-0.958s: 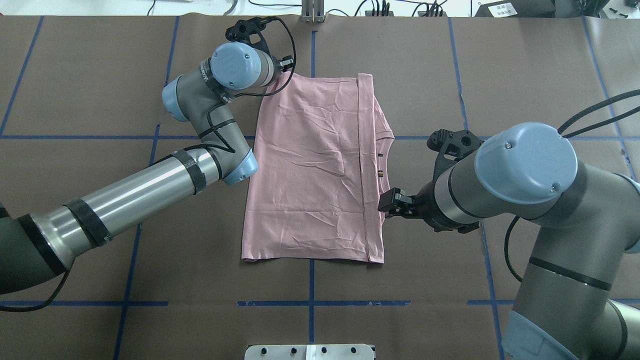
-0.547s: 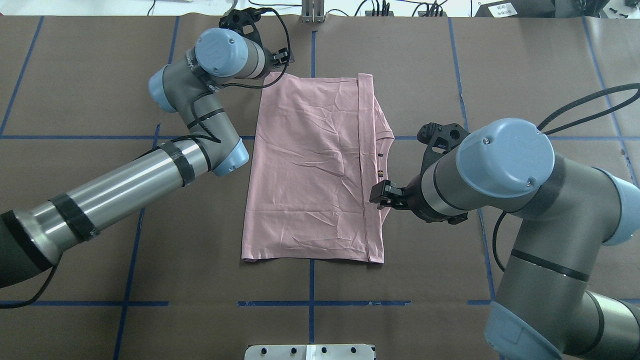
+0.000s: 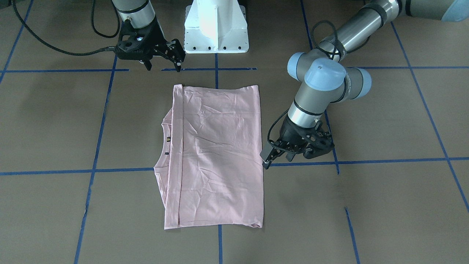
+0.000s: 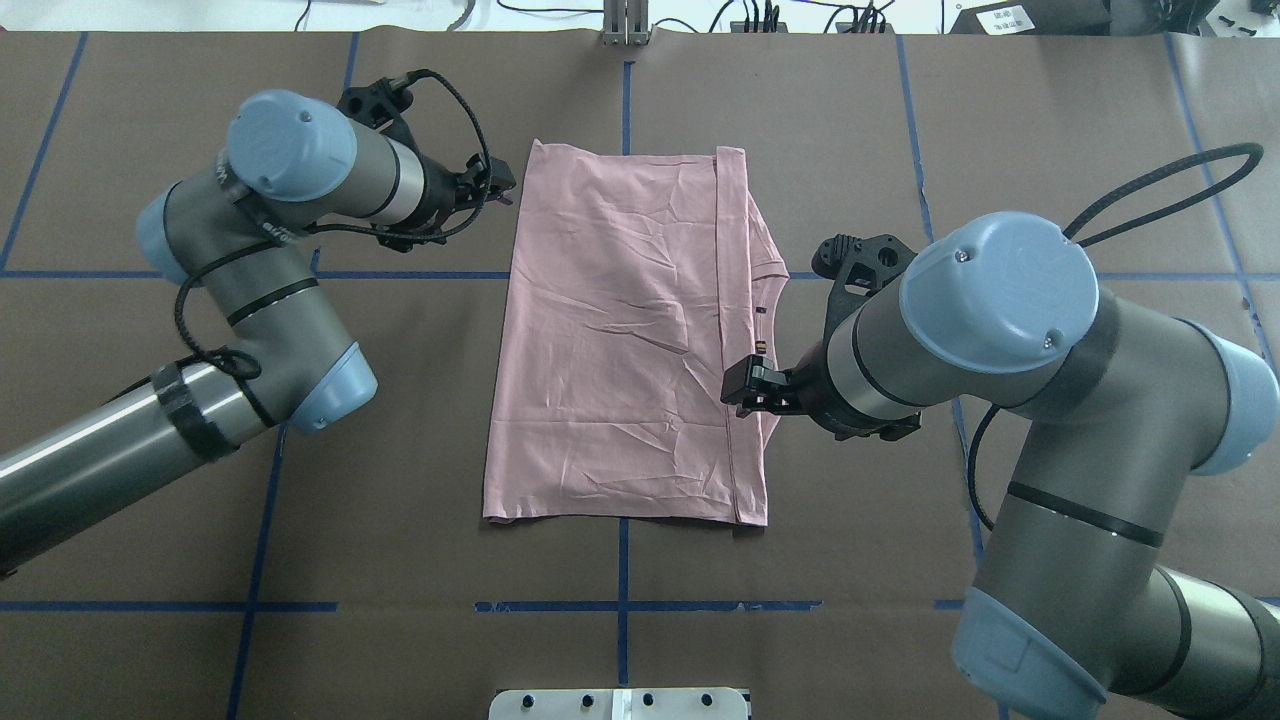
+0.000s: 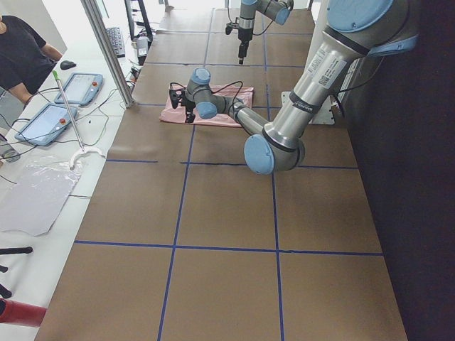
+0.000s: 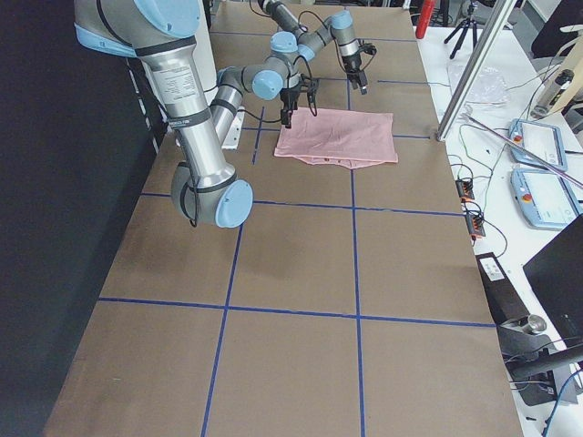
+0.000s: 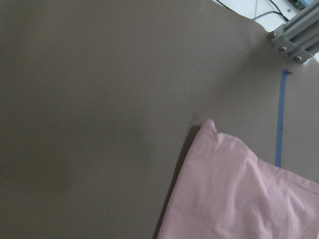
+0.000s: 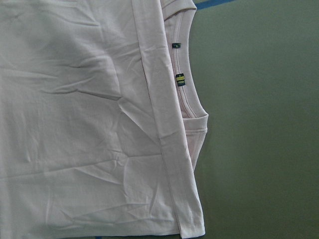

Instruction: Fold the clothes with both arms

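Observation:
The pale pink T-shirt [image 4: 620, 340] [image 3: 216, 154] lies flat on the brown table, folded into a rectangle, plain wrinkled back up. Its collar [image 8: 187, 89] with small labels peeks out at the folded right edge. My left gripper [image 4: 497, 186] [image 3: 264, 160] hovers just off the shirt's left edge near the far corner [image 7: 209, 127], open and empty. My right gripper [image 3: 163, 65] [image 4: 740, 385] is raised above the shirt's right edge, its fingers spread, holding nothing. The printed front is hidden.
The white pedestal base [image 3: 216, 29] stands at the robot's side. Blue tape lines [image 4: 622, 580] grid the table. A metal post [image 4: 625, 20] and cables sit at the far edge. A person [image 5: 21, 50] and tablets [image 5: 50, 121] are beside the table.
My left arm has pulled back to the left, away from the shirt's far-left corner. My right gripper has crept left over the shirt's right edge. The shirt lies unchanged.

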Controlling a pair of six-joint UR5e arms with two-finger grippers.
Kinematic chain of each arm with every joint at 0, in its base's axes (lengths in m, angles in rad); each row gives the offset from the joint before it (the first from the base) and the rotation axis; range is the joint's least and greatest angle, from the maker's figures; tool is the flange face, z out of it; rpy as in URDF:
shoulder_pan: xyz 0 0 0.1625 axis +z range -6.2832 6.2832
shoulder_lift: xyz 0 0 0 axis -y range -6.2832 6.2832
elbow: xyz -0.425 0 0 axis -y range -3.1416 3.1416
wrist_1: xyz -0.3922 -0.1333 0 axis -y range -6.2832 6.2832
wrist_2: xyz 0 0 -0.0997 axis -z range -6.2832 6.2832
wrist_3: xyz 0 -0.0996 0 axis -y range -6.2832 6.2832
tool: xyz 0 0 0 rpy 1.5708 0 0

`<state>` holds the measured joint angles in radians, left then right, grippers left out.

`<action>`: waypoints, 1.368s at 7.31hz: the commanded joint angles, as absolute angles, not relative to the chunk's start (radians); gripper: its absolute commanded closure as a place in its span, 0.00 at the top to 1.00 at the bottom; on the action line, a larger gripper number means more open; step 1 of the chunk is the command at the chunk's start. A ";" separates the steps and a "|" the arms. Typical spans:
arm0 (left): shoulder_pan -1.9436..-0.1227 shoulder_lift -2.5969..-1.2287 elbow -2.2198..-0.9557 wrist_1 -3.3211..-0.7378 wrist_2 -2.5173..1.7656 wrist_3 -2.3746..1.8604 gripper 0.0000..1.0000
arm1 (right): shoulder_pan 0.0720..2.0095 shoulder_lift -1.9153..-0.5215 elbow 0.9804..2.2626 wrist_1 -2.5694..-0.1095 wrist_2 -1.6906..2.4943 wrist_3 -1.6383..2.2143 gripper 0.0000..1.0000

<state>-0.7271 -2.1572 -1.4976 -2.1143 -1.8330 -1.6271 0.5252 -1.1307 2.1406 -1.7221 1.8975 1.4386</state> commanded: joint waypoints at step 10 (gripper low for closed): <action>-0.285 -2.016 -1.836 -1.667 -1.672 -2.140 0.93 | 0.535 -1.138 2.155 -1.721 1.858 1.448 1.00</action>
<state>-0.2885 -2.0131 -1.8370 -1.6714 -1.6740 -2.1391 0.5345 -1.1359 2.1549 -1.7211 1.8575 1.4481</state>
